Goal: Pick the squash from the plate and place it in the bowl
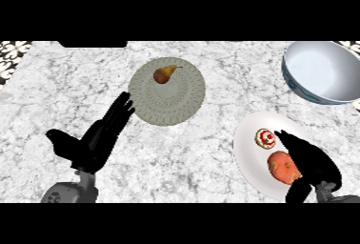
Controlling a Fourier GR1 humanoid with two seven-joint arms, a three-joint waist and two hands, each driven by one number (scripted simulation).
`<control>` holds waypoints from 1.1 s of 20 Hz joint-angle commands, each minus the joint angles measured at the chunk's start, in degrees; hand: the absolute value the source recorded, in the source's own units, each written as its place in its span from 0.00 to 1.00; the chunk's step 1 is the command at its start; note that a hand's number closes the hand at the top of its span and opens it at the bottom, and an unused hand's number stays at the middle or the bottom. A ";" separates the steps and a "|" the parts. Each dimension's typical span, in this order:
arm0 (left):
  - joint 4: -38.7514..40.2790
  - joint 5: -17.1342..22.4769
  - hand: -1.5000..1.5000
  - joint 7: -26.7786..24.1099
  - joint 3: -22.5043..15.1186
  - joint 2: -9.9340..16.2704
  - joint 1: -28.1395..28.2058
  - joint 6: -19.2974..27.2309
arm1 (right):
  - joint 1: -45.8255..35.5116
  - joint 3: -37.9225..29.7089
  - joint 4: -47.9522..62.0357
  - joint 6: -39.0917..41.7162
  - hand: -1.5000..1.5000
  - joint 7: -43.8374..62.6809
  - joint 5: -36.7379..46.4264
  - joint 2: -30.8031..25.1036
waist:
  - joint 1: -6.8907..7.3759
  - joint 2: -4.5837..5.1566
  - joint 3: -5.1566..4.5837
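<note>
We find the bench filling nearly the whole view, its top a white and grey marbled stone with fine darker veining throughout. At its far left corner we note a strip of black-and-white patterned tile; a like strip shows at the far right corner. A dark rectangular block sits against the far edge, left of centre. Light is even, and shadows fall soft on the stone.
</note>
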 commanded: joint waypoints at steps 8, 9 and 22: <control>0.09 0.35 0.50 2.54 3.78 0.24 -1.55 -3.25 | 1.80 0.48 6.51 -7.85 1.00 -10.52 6.31 4.11 | -0.02 -0.01 0.01; -1.00 -2.13 0.50 3.02 0.96 -2.11 -1.61 -0.85 | -5.14 -2.28 11.97 -6.97 1.00 -11.21 5.43 4.38 | 0.22 0.03 0.02; -2.95 -1.96 0.50 5.43 2.36 -2.42 -0.30 -2.64 | -0.86 -0.38 11.83 -12.59 1.00 -16.39 12.91 6.00 | 0.13 -0.01 0.02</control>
